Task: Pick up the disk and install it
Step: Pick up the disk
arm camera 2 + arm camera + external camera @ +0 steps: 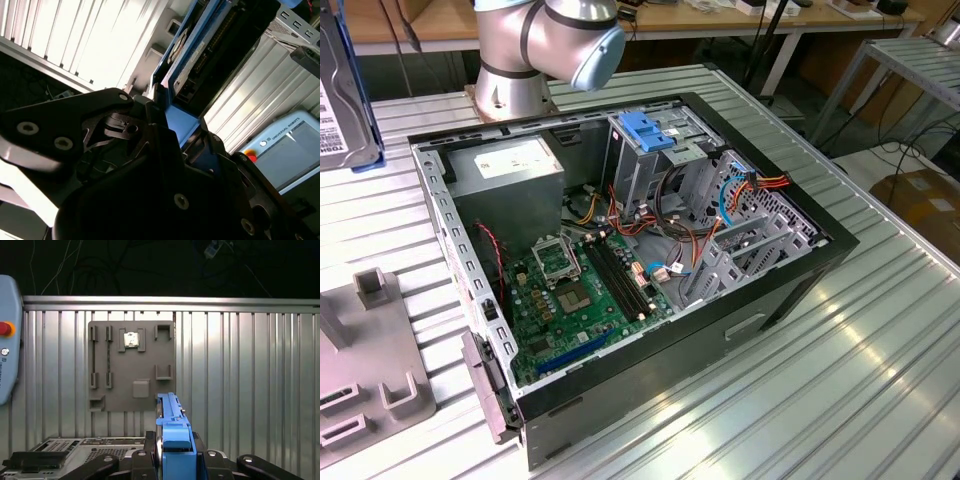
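Disk (345, 90): grey drive with white label and blue frame, at the exterior view's left edge, well apart from the computer case (800, 270); in the first wrist view it runs edge-on (172, 432), a blue rail facing the camera, lifted clear of the surface (860, 380)
Claw (175, 456): clenched on the disk, one black finger against each broad face; the second wrist view shows the same hold, the disk (186, 60) reaching out beyond the claw (177, 125)
Reason for hold: pinching the flat faces leaves the blue side rails bare, judged to keep them free to run in a bay
Computer case: laid on its side, panel off, opening upward; judged so placed that its bays can be reached from above
Drive cage (650, 135): upright metal, blue latch on top, towards the case's far wall; loose cables just beside it
Holder plate (131, 380): grey, slotted, flat on the surface near the case; slots judged to stand parts on edge for a face grip; a small silver part (131, 338) sits in one pocket
Pendant (7, 355): lies on the surface, apart from the plate
Progress: pick-up judged done; disk not yet in the case
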`<state>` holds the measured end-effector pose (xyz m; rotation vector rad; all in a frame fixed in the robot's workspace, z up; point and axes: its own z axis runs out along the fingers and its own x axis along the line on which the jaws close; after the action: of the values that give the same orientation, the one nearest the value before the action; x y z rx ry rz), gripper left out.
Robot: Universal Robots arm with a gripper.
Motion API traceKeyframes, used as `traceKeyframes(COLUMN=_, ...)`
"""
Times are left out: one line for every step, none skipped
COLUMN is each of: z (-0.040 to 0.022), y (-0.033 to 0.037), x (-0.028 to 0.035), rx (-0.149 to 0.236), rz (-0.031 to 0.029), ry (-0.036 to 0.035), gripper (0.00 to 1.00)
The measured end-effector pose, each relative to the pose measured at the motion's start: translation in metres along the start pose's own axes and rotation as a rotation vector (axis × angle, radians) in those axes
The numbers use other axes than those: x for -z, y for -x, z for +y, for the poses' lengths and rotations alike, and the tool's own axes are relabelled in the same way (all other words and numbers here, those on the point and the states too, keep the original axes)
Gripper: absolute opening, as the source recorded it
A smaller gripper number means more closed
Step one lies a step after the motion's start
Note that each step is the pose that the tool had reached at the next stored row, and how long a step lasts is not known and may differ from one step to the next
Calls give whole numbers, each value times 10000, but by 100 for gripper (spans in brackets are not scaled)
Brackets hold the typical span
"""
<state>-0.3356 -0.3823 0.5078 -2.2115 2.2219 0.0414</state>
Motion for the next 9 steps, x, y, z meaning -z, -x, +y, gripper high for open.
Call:
traceKeyframes(z=-16, y=-9, x=0, rx=1, rz=0, ry=0, gripper=37)
traceKeyframes(z=-34, y=-14, x=1, rx=1, rz=1, ry=1, gripper=37)
traceKeyframes(z=-57, y=-17, x=1, rx=1, rz=0, ry=0, gripper=37)
traceKeyframes(z=-82, y=-19, x=1, rx=1, rz=0, ry=1, gripper=37)
traceKeyframes(z=-111, y=-21, x=2, rx=1, rz=0, ry=0, gripper=37)
traceKeyframes(z=-139, y=-22, x=2, rx=1, rz=0, ry=0, gripper=37)
traceKeyframes(z=-184, y=-23, x=3, rx=1, rz=1, ry=1, gripper=37)
traceKeyframes(z=-216, y=-23, x=3, rx=1, rz=1, ry=0, gripper=37)
traceKeyframes(z=-240, y=-24, x=3, rx=1, rz=0, ry=0, gripper=37)
